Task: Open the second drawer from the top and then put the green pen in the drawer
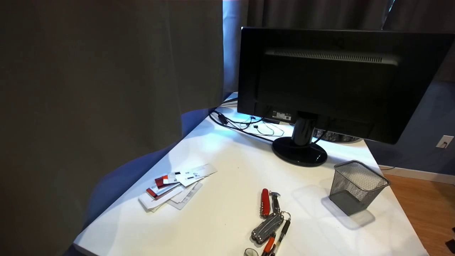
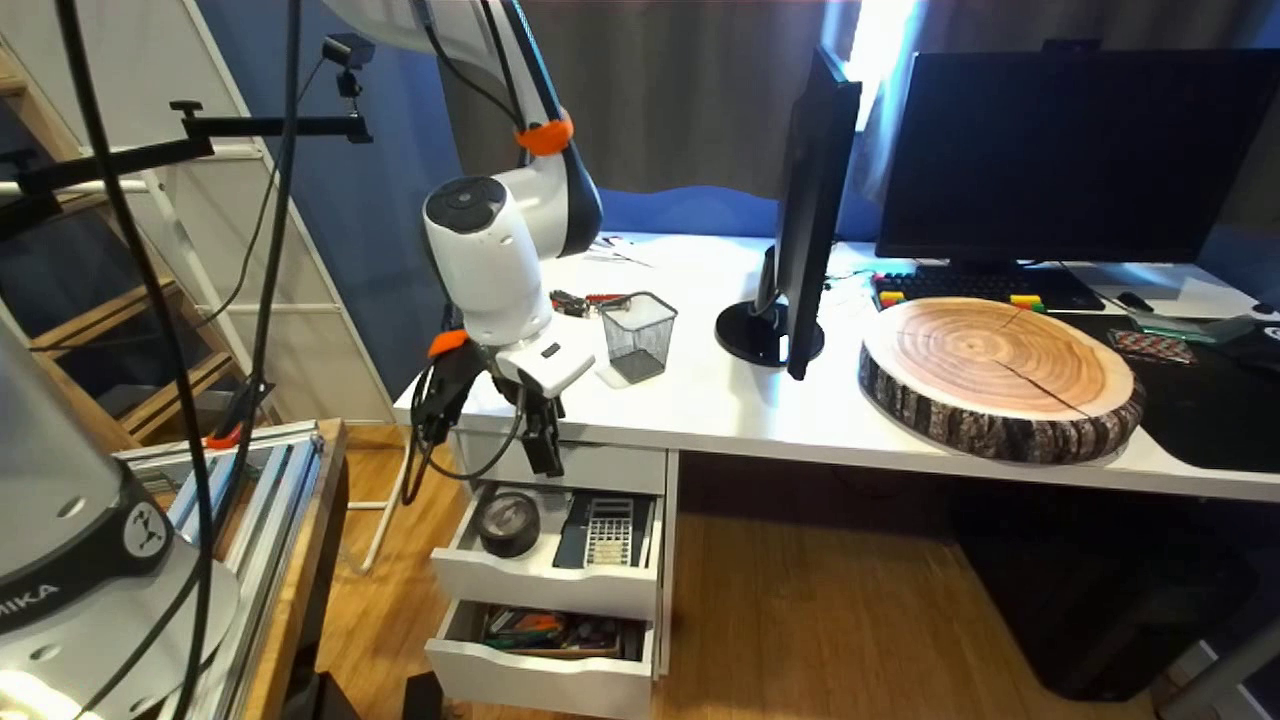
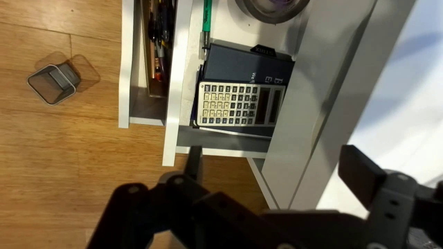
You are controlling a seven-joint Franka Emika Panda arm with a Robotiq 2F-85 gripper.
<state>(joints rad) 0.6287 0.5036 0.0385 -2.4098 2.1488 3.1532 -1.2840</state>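
Observation:
The second drawer from the top (image 2: 545, 580) stands open below the shut top drawer (image 2: 610, 467). In the wrist view its white front (image 3: 174, 90) runs down the middle. The green pen (image 3: 207, 17) lies inside this drawer along its front wall, cut off by the picture's top edge. I cannot make the pen out in the exterior views. My gripper (image 3: 271, 155) is open and empty, its two fingers wide apart. In an exterior view the gripper (image 2: 543, 440) points down in front of the top drawer, above the open second drawer.
The second drawer also holds a calculator (image 3: 226, 103), a dark booklet (image 3: 235, 62) and a tape roll (image 2: 508, 525). A lower drawer (image 2: 540, 675) is open with pens inside. A mesh cup (image 2: 640, 335) and a monitor (image 2: 800, 220) stand on the desk. Another mesh cup (image 3: 65, 77) is on the floor.

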